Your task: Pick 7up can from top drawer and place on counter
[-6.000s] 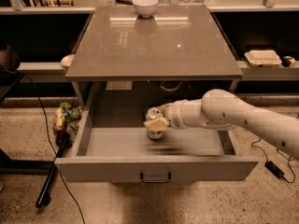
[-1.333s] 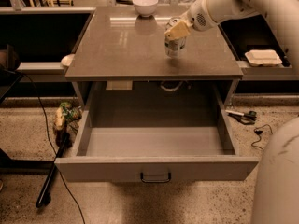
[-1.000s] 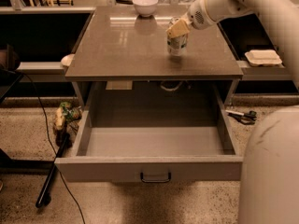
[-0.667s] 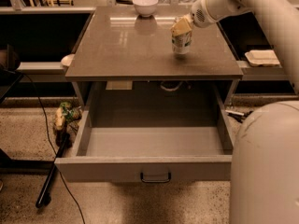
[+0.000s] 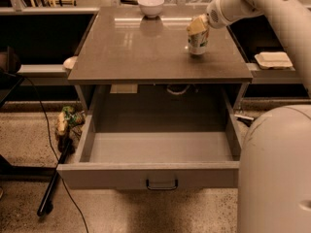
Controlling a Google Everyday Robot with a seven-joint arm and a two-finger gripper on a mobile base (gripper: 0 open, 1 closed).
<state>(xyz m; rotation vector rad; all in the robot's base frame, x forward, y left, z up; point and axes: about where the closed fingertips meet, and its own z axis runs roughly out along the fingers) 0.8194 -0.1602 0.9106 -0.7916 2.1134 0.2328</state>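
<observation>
The 7up can [image 5: 197,43] is held upright just above the counter [image 5: 146,57], toward its right side. My gripper [image 5: 198,27] reaches in from the upper right and sits over the top of the can, its yellowish fingers [image 5: 195,25] closed around the can's upper part. The top drawer [image 5: 155,152] is pulled fully open below the counter and holds nothing visible; its dark pull handle [image 5: 162,184] is at the front centre.
A white bowl [image 5: 150,5] stands at the counter's back edge. A white tray-like object [image 5: 274,59] lies on a ledge to the right. My arm's white body [image 5: 277,169] fills the lower right. A cable and a dark stand are on the floor at left.
The can was lifted out of the drawer and carried up over the counter. Over the last second the gripper moved it slightly right and still holds it just above the counter's surface.
</observation>
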